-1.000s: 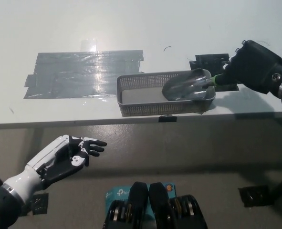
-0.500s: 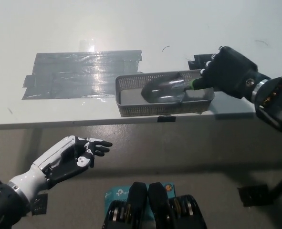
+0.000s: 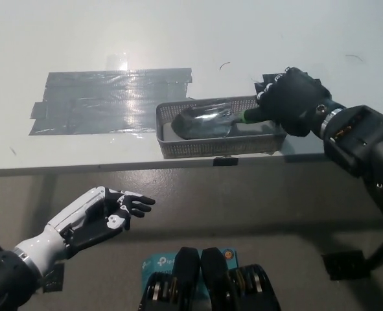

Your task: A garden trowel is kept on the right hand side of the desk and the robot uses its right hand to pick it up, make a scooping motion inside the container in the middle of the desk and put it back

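1. Black and shut tight, the right hand (image 3: 293, 100) is wrapped around the green handle of the garden trowel (image 3: 204, 122), which reaches out from the hand toward the robot's left.
2. The trowel's grey blade lies low inside the container (image 3: 210, 148), its tip close to the wall farthest from the hand. Held at this shallow slant, it looks set for a scooping sweep along the basket floor.
3. The hand hovers over the container's nearer end, above the rim, likely so it clears the mesh wall while the blade works below.
4. Well off to this hand's left, below the desk (image 3: 178, 39) edge, the white left hand (image 3: 104, 210) rests with fingers spread, holding nothing and out of the way.
5. A grey tape patch (image 3: 113, 100) lies on the desk beyond the container's far end.
6. By my judgement the scoop is the step in hand, and the trowel has yet to be set back on the desk's right side.
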